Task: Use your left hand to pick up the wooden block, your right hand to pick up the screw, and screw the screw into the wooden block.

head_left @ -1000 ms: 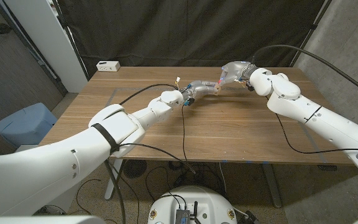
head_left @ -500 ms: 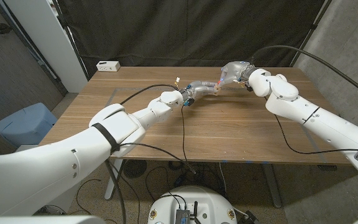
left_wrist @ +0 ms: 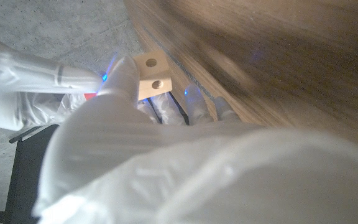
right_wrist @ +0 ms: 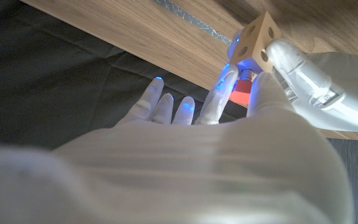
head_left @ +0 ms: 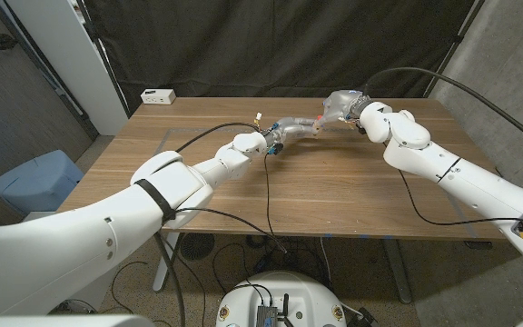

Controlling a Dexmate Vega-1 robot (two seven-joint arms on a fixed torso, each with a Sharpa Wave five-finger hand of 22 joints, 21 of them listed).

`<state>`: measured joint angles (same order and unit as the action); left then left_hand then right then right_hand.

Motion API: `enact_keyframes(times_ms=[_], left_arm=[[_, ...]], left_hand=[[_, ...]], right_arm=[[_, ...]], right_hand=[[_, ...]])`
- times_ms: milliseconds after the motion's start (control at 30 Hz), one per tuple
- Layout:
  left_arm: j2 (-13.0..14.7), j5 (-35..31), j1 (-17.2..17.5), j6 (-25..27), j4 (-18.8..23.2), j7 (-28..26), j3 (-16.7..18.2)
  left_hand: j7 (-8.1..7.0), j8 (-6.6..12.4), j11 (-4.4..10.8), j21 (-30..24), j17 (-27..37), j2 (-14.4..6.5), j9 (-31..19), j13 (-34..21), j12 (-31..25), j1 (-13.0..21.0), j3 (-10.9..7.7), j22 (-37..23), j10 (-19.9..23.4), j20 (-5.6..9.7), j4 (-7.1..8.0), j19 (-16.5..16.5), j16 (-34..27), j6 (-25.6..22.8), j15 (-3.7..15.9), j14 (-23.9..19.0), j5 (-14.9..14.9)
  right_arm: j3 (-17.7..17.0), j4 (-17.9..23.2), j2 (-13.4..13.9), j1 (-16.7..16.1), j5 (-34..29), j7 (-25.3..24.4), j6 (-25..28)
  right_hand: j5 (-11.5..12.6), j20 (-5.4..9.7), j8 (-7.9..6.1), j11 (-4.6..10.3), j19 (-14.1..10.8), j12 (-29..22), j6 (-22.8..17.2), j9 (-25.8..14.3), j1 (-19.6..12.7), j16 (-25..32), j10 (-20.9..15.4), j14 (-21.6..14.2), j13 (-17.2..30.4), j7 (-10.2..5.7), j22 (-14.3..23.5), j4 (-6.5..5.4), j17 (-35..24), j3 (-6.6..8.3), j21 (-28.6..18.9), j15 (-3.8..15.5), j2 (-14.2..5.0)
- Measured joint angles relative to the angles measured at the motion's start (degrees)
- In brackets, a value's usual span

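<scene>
Change: right arm has been drawn slightly toward the table's middle over the last second; left arm and block unchanged.
Left hand (head_left: 284,133): 1 seen, raised over the far middle of the table (head_left: 334,195); wooden block gripped between thumb and fingers.
Wooden block (left_wrist: 150,76): 1, pale cube, held off the table at the left fingertips; 2 round holes are counted on the faces seen in the left wrist view.
Right hand (head_left: 339,105): 1 seen, brought up against the block from the other side; screw pinched between thumb and a finger, remaining fingers spread.
Screw (right_wrist: 243,84): 1, metal with a red end, set against one face of the block; whether it sits in a hole cannot be told.
White box (head_left: 158,95): 1, at the table's far left corner, well apart from both hands.
</scene>
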<state>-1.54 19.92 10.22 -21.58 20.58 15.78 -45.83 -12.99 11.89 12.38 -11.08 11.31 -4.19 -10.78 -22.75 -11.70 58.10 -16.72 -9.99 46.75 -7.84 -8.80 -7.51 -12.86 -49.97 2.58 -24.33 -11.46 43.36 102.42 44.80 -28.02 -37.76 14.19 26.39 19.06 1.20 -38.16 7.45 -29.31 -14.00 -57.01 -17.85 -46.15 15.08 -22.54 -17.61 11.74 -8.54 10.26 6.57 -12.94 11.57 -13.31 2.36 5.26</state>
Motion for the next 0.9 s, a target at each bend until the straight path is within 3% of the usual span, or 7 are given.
enact_keyframes(times_ms=[200, 433, 667, 900], left_arm=[[0.0, 0.0, 0.2, -0.5, -0.1, 0.3, 0.2], [0.1, 0.0, 0.5, -1.3, -0.1, 0.8, 0.4], [0.3, -0.1, 0.7, -2.3, -0.1, 1.3, 0.6], [0.5, -0.1, 1.1, -3.4, -0.1, 1.7, 0.9]], left_hand=[[0.01, 0.0, 0.0, 0.0, 0.0, -0.1, 0.0, 0.0, 0.0, 0.1, 0.0, 0.0, 0.0, -0.01, 0.0, 0.0, 0.0, 0.0, 0.0, 0.0, 0.0], [0.11, 0.0, -0.06, 0.0, 0.0, -0.3, 0.0, 0.0, 0.1, 0.3, 0.0, 0.0, -0.1, -0.01, 0.0, 0.0, 0.0, 0.1, 0.2, -0.2, 0.0], [0.06, 0.0, -0.09, 0.0, 0.0, -0.3, 0.0, 0.1, 0.1, 0.3, 0.03, 0.0, -0.1, -0.02, -0.03, 0.0, 0.0, 0.1, 0.2, -0.2, 0.0], [0.06, 0.0, -0.09, 0.0, 0.0, -0.3, 0.0, 0.0, 0.2, 0.3, 0.0, 0.0, -0.1, -0.02, 0.0, 0.0, 0.0, 0.1, 0.2, -0.2, 0.0]], right_arm=[[0.2, 0.0, -0.3, 0.0, -0.6, -0.4, 0.8], [0.4, 0.4, -0.8, -0.3, -1.2, -1.1, 2.4], [0.4, 1.1, -1.0, -0.5, -1.4, -1.1, 4.0], [0.5, 2.0, -1.0, -0.5, -1.3, 0.1, 5.6]], right_hand=[[-0.2, 0.14, -1.38, -0.09, -0.7, 0.0, -4.5, 1.0, 1.4, 0.0, -1.7, -1.7, 0.0, 1.13, 0.0, -0.33, 0.0, -0.81, 0.0, 0.01, 0.34], [-0.6, -0.12, -2.35, -0.79, -1.4, 0.0, -8.7, 2.5, 6.8, 0.4, -3.5, -2.9, 0.0, 2.91, 0.0, -2.29, 0.2, -3.48, 0.0, 0.21, 1.95], [-0.7, -0.51, -2.35, -1.42, -1.1, 0.3, -9.6, 3.3, 11.7, 0.4, -4.1, -3.3, 0.0, 3.84, 0.0, -4.11, 0.3, -5.95, 0.5, 0.0, 3.18], [-0.7, -1.57, -0.12, -2.89, 0.0, 1.4, -5.7, 4.5, 15.4, -0.3, -2.6, -2.7, 0.0, 4.74, 0.0, -5.46, 0.4, -8.05, 0.9, 0.11, 3.77]])
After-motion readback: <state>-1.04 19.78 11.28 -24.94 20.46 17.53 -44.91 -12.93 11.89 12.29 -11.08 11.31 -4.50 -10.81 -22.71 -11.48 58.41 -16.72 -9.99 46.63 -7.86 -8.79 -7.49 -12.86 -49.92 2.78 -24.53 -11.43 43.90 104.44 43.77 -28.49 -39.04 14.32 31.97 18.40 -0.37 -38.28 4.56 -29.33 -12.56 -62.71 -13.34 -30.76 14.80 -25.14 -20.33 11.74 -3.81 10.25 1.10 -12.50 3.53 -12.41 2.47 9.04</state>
